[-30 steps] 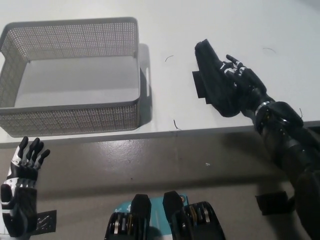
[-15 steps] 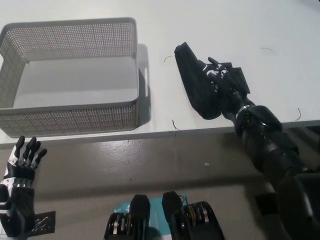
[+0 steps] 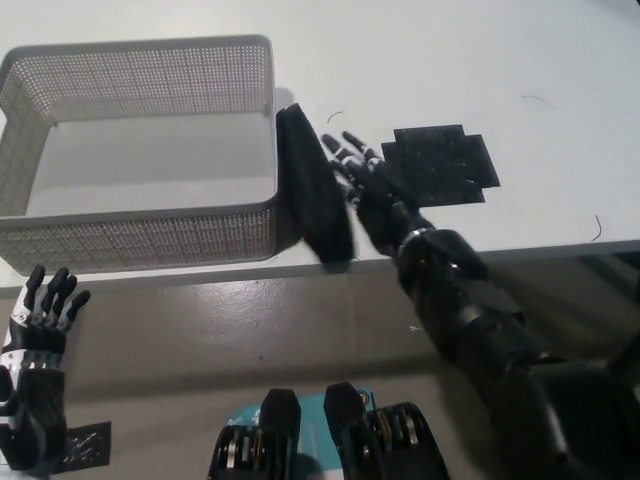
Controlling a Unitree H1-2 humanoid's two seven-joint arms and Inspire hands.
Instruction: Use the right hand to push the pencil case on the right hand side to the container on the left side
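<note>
Lying lengthwise against the basket's (image 3: 262, 216) right wall, the pencil case (image 3: 314, 186) sits immediately left of the black right hand (image 3: 368, 185), fingers spread beside it, while the left hand (image 3: 40, 330) rests open, far off.

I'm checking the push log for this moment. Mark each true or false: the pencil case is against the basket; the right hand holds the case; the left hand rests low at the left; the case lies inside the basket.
1. The pencil case lies against the mesh basket's right wall. True.
2. The right hand grips the case. False: its fingers are spread beside it.
3. The left hand rests at lower left. True.
4. The case lies inside the basket. False: it is outside, on the table.
</note>
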